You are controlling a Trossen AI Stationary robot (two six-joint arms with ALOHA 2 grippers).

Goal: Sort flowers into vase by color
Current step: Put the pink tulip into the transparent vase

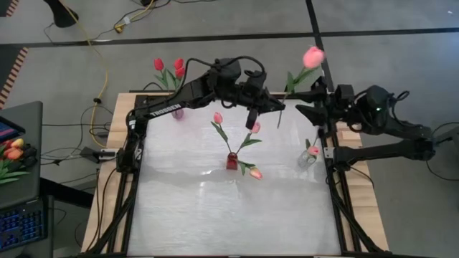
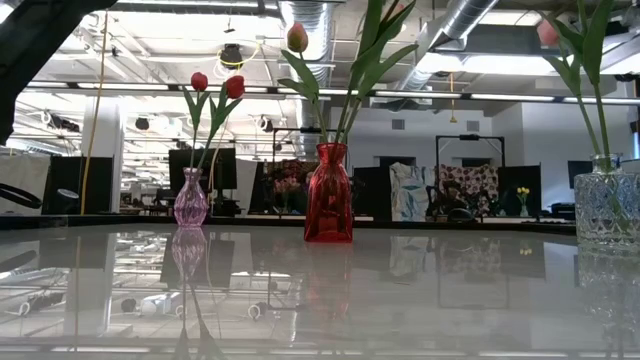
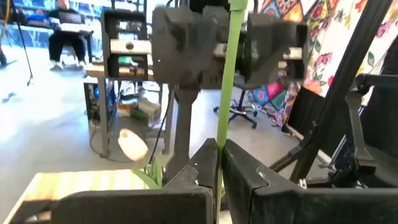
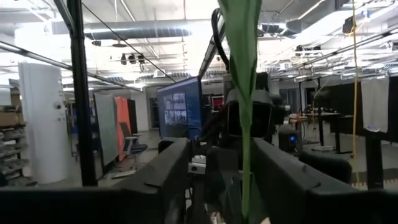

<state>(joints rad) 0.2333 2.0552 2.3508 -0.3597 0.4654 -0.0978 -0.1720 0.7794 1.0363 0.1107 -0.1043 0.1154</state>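
Left claw (image 1: 278,106) is closed on the thin green stem of the pink tulip (image 1: 313,56); the left wrist view shows that stem (image 3: 225,93) pinched between the two dark fingers (image 3: 205,168). Right claw (image 1: 303,109) sits just beside it at the same stem, at about 1 o'clock over the tabletop (image 1: 229,208). In the right wrist view the leaf (image 4: 244,62) runs up between its fingers, which stand spread with gaps on both sides, so this claw reads as open around the stem, not gripping.

Position of task items:
- Pink tulip: held in the air between both claws, head toward 1 o'clock, beyond the tabletop edge.
- Red vase (image 1: 232,160): near centre, holding pink-headed tulips.
- Pink vase (image 2: 190,203): at 11 o'clock, holding three red tulips (image 1: 168,66).
- Clear vase (image 1: 306,158): at 3 o'clock, holding one pink head.

Step in hand, as judged: a handover of the stem from one claw to the other.

Procedure:
1. Close the receiving claw fully on bare stem, not on the leaf, before the holding claw releases.
2. Grip low enough that the stem hangs near vertical.
3. Release slowly; a thin stem can swing or slip.
4. Carry the flower high, clear of the tulips leaning from the red vase.
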